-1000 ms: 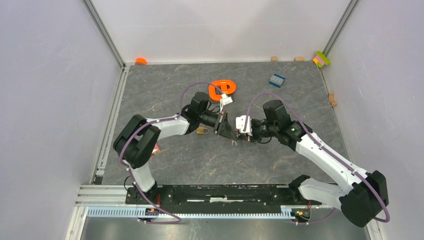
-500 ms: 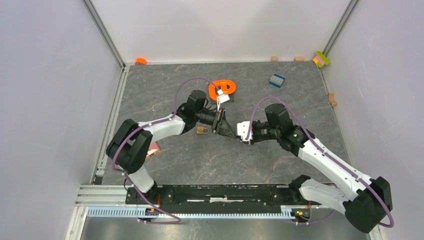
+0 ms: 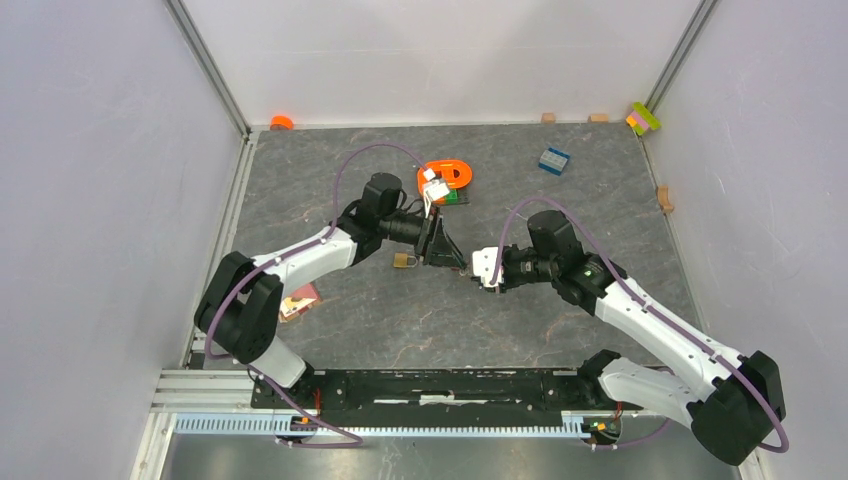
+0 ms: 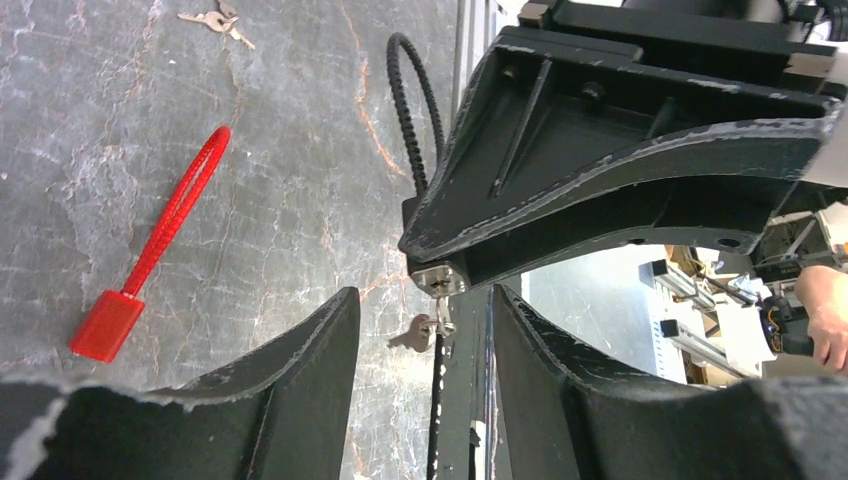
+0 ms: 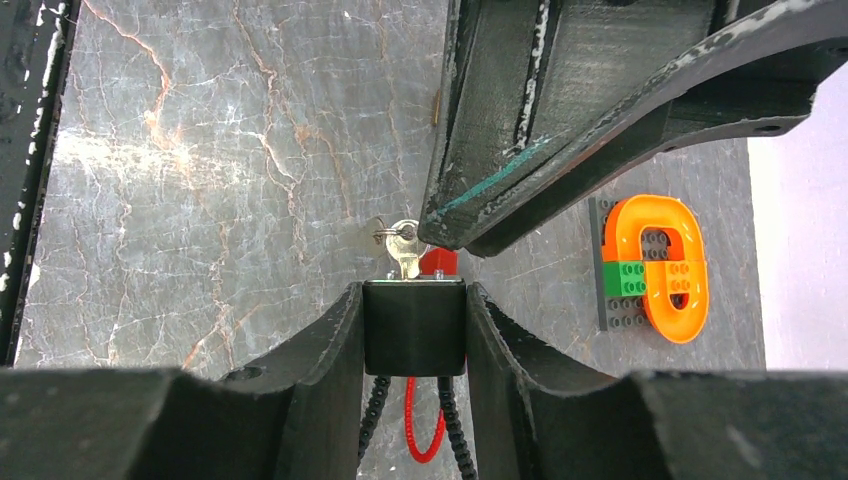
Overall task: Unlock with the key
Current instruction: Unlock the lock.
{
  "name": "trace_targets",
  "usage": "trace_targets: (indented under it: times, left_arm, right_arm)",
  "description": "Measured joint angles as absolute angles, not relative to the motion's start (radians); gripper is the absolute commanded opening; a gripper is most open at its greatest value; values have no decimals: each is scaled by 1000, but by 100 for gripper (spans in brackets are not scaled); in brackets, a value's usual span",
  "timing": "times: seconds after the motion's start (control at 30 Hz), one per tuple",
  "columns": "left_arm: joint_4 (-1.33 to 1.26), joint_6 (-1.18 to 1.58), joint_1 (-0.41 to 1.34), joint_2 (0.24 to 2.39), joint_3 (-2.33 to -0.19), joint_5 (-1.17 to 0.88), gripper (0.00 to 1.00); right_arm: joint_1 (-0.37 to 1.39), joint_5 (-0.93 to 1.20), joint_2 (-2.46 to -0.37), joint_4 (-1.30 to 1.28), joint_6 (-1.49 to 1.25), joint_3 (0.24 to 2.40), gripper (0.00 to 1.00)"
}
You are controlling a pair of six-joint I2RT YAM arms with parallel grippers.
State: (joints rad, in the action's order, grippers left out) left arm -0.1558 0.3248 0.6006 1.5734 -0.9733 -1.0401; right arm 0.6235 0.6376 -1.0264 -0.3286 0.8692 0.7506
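Right wrist view: right claw (image 5: pixel 413 296) is clamped on a small black lock (image 5: pixel 414 328), held off the surface (image 5: pixel 200 150) as far as I can tell. The key (image 5: pixel 404 250) sits in the lock's far face, with a ring (image 5: pixel 386 236) hanging off it.

Just beyond, the left claw (image 4: pixel 422 300) faces it with jaws apart, one either side of the key, gripping nothing.

Farther off on the surface: red tie (image 4: pixel 160 240), brass padlock (image 3: pixel 403 260), orange toy (image 5: pixel 660 265).

Step in hand, by my reading, is the key turn. I cannot tell whether the lock has opened. The next move likely calls for the left claw to pinch the key's head squarely and twist. The right claw must hold firm so the lock does not spin.
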Motion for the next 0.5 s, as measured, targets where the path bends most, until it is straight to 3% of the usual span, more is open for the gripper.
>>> trace_targets:
  times: [0.5]
  left_arm:
    - [-107,336,599,1591,-973,-1052,30]
  right_arm:
    - [624,636,-1026,-311,869,751,0]
